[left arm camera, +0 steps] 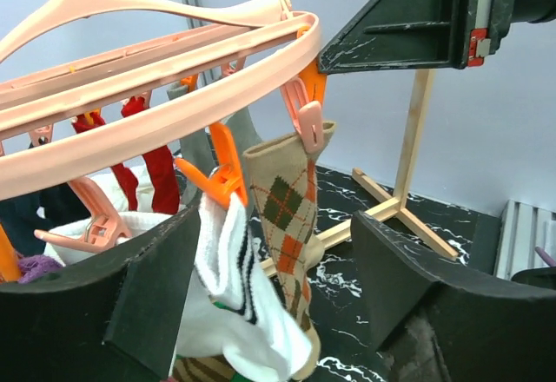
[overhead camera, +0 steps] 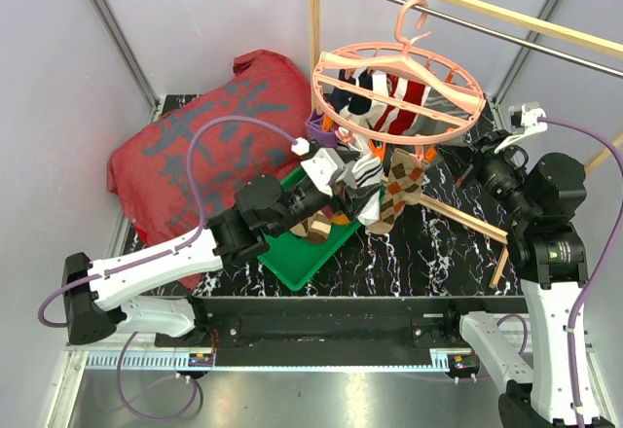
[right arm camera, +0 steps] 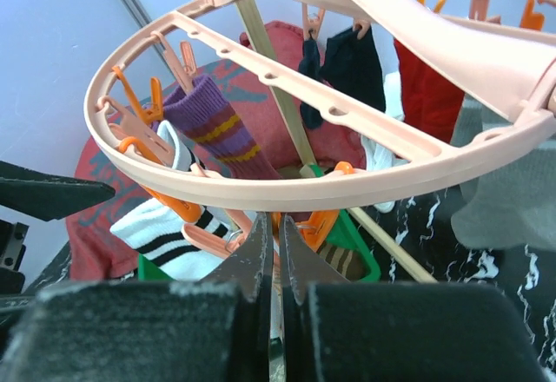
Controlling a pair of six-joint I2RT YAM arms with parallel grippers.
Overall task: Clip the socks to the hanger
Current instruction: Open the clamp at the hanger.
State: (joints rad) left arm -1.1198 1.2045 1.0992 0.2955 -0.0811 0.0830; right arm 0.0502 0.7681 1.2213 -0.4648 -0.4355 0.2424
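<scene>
1. The hanger [right arm camera: 287, 193] dangles from its hook on the rail, over the far right part of the tabletop. Several socks are pegged around its ring, among them a purple striped sock [right arm camera: 213, 130].
2. The left gripper [left arm camera: 276, 243] is spread wide under the ring's near side and holds nothing. Between its fingers hang a white striped sock [left arm camera: 230, 269], nipped by an orange clip [left arm camera: 224, 169], and a brown argyle sock [left arm camera: 287, 208] in a pink clip [left arm camera: 306, 121].
3. The right gripper [right arm camera: 278, 243] has its fingers pressed almost together, tips just beneath the ring's rim. Whether they pinch anything cannot be told.
4. Judged from this, the white sock's clipping looks done, as it hangs by the clip alone.
5. At least one brown striped sock [overhead camera: 316, 226] lies in the green tray [overhead camera: 316, 258] toward the near edge. The next move likely calls for the left arm to drop there, pinch a cuff, then lift it to a free clip without snagging the hanging socks.
</scene>
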